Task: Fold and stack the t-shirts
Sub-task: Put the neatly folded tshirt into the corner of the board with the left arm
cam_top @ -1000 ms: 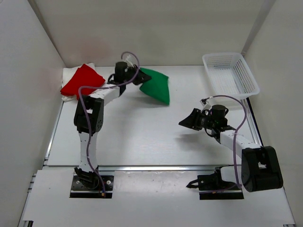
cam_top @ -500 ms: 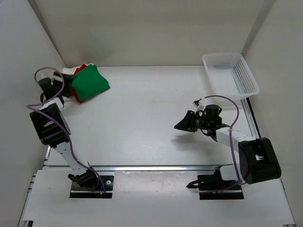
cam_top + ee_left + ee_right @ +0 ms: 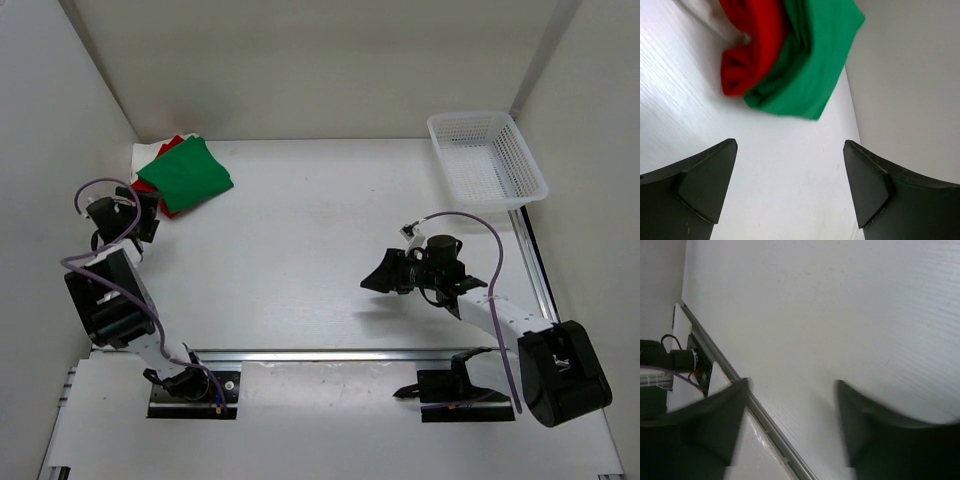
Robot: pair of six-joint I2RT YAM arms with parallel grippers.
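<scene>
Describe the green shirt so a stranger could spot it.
Go to the table's far left corner, across from the white basket. A pile of folded cloth lies there; the green shirt is the top layer, over a red shirt and a cream-white one.

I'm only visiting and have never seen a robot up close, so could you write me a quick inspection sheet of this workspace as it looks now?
Surface: white table, no marks seen.
Job's things: green shirt folded on top of the red shirt, with the white shirt showing underneath; stacked in the far left corner.
Clutter: mesh basket in the far right corner, looks empty.
Grippers: left gripper open, holding nothing, just short of the stack; right gripper open, holding nothing, over bare table.
Cables: left cable and right cable, both purple, loop along their arms, clear of the shirts.
Surroundings: plain white walls on three sides.
</scene>
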